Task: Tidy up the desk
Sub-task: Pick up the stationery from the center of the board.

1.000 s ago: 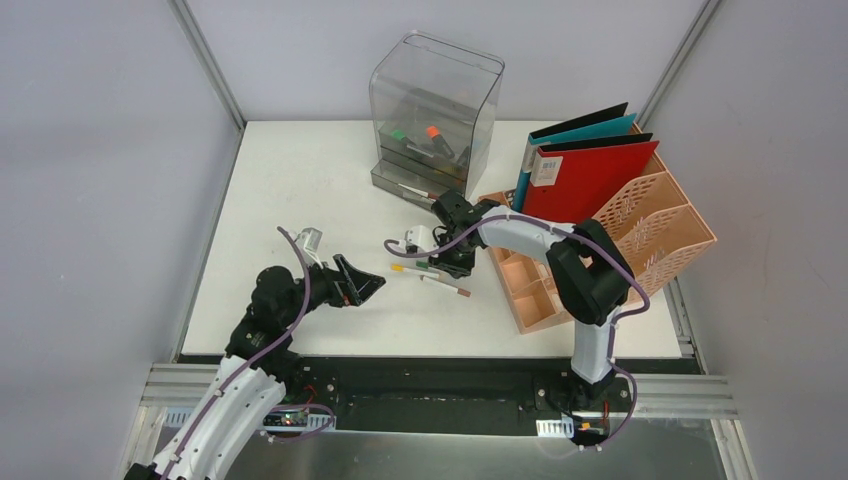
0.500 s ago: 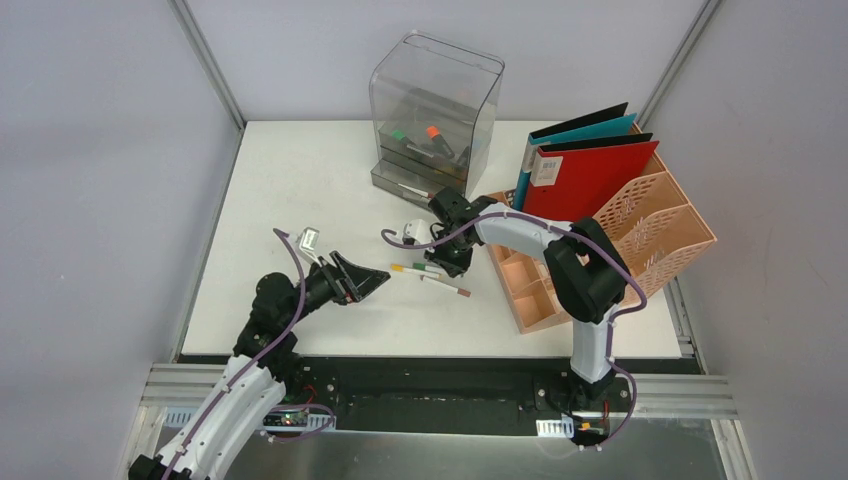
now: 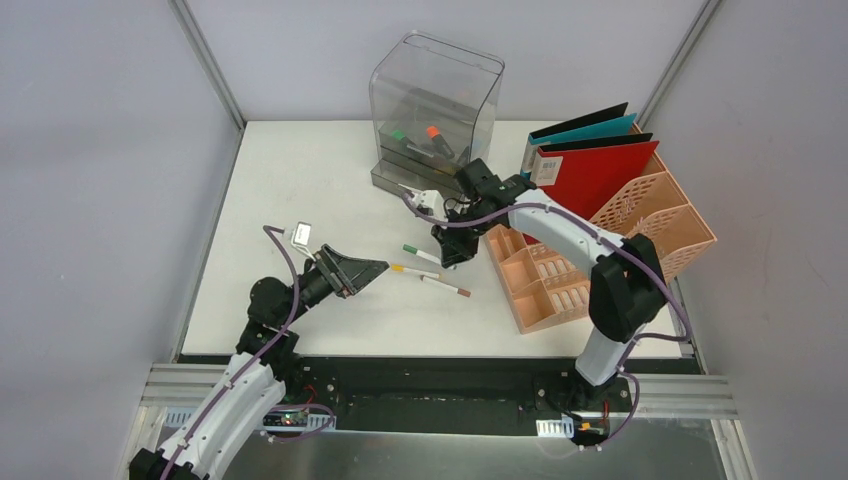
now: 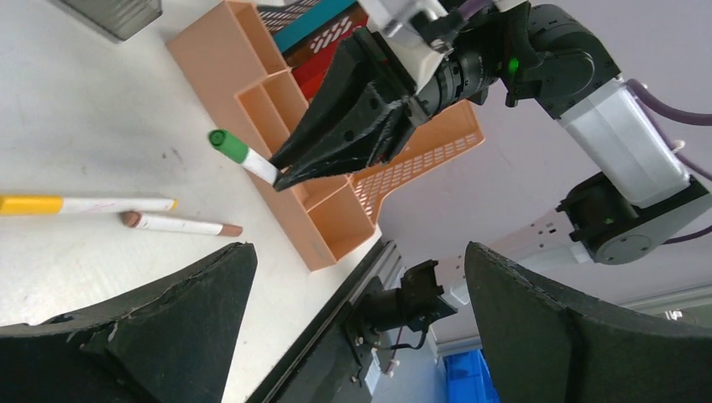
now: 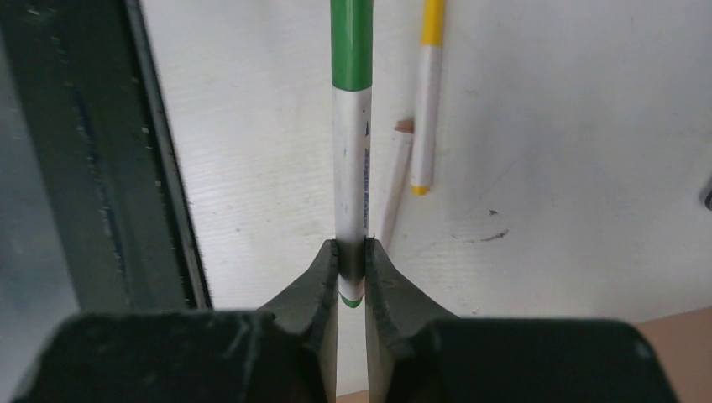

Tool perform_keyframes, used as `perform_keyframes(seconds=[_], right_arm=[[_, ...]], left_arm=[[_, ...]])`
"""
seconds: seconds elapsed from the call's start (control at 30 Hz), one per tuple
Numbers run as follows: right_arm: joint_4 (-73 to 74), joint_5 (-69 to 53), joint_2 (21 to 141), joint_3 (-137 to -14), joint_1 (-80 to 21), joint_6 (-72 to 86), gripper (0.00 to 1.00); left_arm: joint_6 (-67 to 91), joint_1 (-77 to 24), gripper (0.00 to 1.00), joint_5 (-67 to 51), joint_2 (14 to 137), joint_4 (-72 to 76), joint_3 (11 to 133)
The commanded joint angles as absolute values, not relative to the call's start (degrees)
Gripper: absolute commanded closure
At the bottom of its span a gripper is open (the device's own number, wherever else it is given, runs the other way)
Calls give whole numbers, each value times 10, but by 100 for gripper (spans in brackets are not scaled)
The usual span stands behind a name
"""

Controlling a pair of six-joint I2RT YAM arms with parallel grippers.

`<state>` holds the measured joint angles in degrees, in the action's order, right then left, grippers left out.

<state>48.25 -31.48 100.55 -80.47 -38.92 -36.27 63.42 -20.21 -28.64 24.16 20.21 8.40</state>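
Moved since last frame: green pen (image 3: 420,252), away from yellow pen (image 3: 412,270), pinched in right gripper (image 3: 447,258). Left gripper (image 3: 370,268) wide, empty.

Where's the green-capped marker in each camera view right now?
Top external: green-capped marker at centre, pinched in the right tool.
Left wrist: upper left, sticking out of that tool's tip.
Right wrist: centre, running straight up from the tool's tips.
Shared landmark: the yellow-capped marker lying on the desk.

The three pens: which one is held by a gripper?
The green-capped marker, clamped in the jaws of the right gripper. The yellow-capped pen and the brown-tipped pen lie free on the desk.
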Motion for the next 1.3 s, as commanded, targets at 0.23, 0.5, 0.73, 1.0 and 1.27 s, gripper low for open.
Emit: perform_keyframes(seconds=[0.23, 0.5, 0.73, 1.0, 1.27], right_arm=[[529, -597, 894, -822, -348, -374, 100], [524, -655, 878, -820, -340, -353, 100], [517, -669, 876, -814, -339, -344, 100], [516, -668, 878, -812, -338, -345, 100], [517, -666, 882, -811, -336, -345, 100]], left_arm=[[636, -218, 1, -276, 251, 303, 113], [588, -270, 1, -233, 302, 346, 151], [539, -353, 1, -187, 402, 409, 184], [482, -414, 13, -131, 481, 425, 223], [472, -430, 31, -119, 520, 436, 237]])
